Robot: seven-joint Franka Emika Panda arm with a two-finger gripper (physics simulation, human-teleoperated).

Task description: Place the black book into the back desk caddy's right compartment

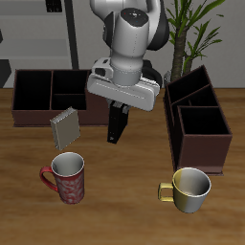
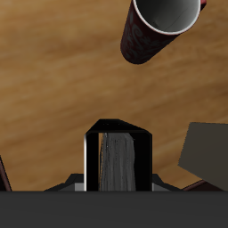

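My gripper (image 1: 117, 117) is shut on the black book (image 1: 116, 132) and holds it upright, just in front of the back desk caddy (image 1: 38, 113). The caddy is a long low maroon box with black sections, its long side towards the camera. Its right compartment lies behind my hand and is mostly hidden. In the wrist view the black book (image 2: 120, 165) stands between my fingers (image 2: 87, 160), pale page edge showing, with the wooden table below. I cannot tell whether the book touches the table.
A grey-beige book stands upright in front of the caddy, beside the black book; it also shows in the wrist view (image 2: 209, 153). A red mug (image 1: 67, 178) (image 2: 160, 27) and a yellow mug (image 1: 189, 188) stand nearer the front edge. A second maroon caddy (image 1: 197, 122) stands end-on.
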